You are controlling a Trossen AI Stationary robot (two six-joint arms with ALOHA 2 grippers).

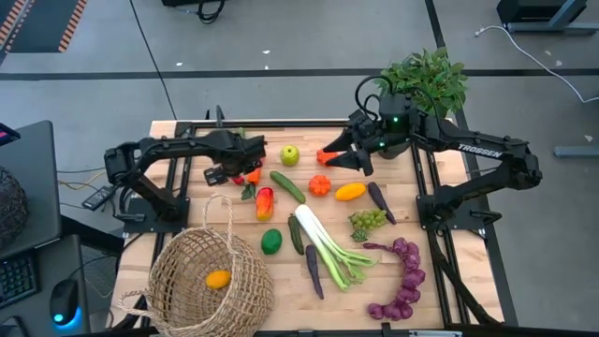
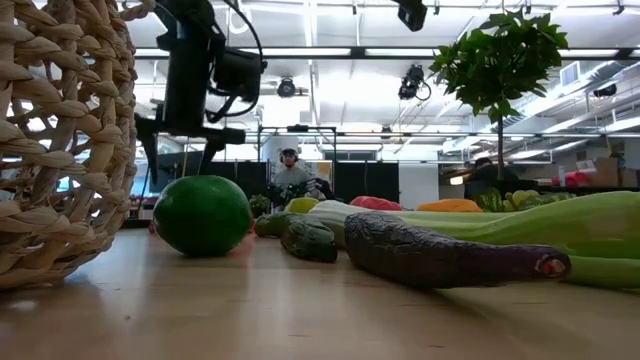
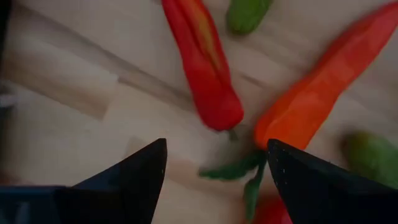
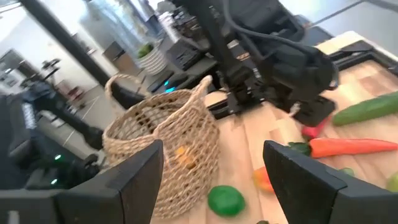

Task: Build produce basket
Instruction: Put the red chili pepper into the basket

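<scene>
Picking step: left gripper (image 3: 214,171) hangs part open over a red pepper (image 3: 205,68) & carrot (image 3: 323,87). Next: drop, pinch one, carry to basket (image 1: 192,295). Right gripper (image 1: 339,156) open, waiting.

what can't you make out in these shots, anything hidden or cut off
- High view: the left gripper sits under its own dark wrist, so its tips are hidden.
- Low view: the tan woven wicker basket is cut off by the picture's edge.
- Left wrist view: the orange carrot runs out of frame.
</scene>
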